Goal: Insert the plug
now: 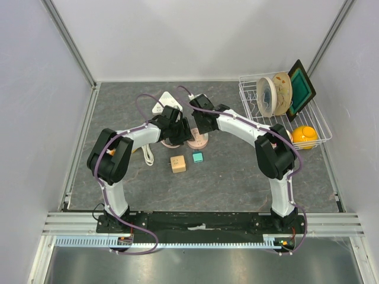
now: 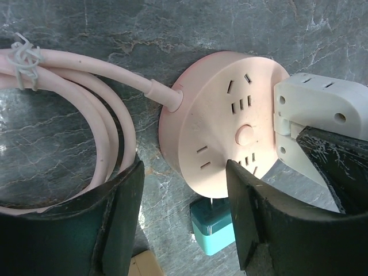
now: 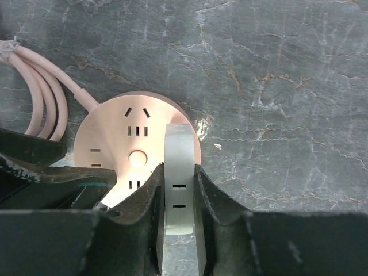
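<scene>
Cubes lie nearest the arm bases: a small tan cube (image 1: 177,164) and a small teal cube (image 1: 198,157). Just beyond, the left gripper (image 2: 184,169) hangs with jaws spread, gripping nothing, over the near rim of the round pale-pink plastic socket hub (image 2: 218,115). The right gripper (image 3: 179,172) is clamped on the flat white plastic plug (image 3: 179,146), seated at the hub's right rim. Release looks like the step in hand. Next, the right gripper needs to open clear of the plug, then back away. Farthest right stands a white wire dish rack (image 1: 323,127).
</scene>
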You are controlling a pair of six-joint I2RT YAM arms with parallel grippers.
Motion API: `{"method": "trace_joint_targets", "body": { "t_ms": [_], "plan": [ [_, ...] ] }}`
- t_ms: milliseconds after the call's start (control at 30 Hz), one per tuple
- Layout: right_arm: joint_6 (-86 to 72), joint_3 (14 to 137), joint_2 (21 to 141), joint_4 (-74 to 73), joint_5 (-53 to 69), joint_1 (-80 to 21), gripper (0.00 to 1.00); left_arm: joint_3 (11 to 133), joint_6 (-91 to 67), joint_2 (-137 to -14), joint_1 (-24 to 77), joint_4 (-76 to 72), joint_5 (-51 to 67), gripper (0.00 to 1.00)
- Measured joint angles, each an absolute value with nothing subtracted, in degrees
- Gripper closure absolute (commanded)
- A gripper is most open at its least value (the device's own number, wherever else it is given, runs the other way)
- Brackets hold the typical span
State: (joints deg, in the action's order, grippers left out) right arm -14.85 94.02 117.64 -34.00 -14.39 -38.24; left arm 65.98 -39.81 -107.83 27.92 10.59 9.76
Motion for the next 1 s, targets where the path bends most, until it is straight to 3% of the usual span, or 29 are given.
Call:
{"method": "trace_joint_targets", "body": {
  "t_ms": [33, 133, 433, 667, 1000],
  "plan": [
    [-15.0, 94.0, 117.6, -33.9, -13.9, -38.0, 0.57, 66.0, -39.8, -107.7, 27.9, 10.7, 9.6, 0.33],
    [-15.2, 93.4, 118.2, -35.2, -12.3, -37.5, 0.45, 66.0, -39.8, -106.8, 27.7, 11.0, 9.1, 0.32],
    [-15.4, 93.6, 118.3, -39.2, -11.0, -36.9, 0.23, 66.0, -39.8, -104.1, 26.8, 11.1, 8.8, 0.26],
    [-15.5, 91.0, 108.0, -39.2, -9.9, -36.8, 0.11, 65.7, -39.3, -102.9, 26.7, 12.7, 8.8, 0.19],
    [-16.3, 72.6, 87.3, -28.0, -8.8, -36.5, 0.09, 62.6, -36.7, -89.6, 26.7, 18.0, 6.4, 0.14]
  ]
}}
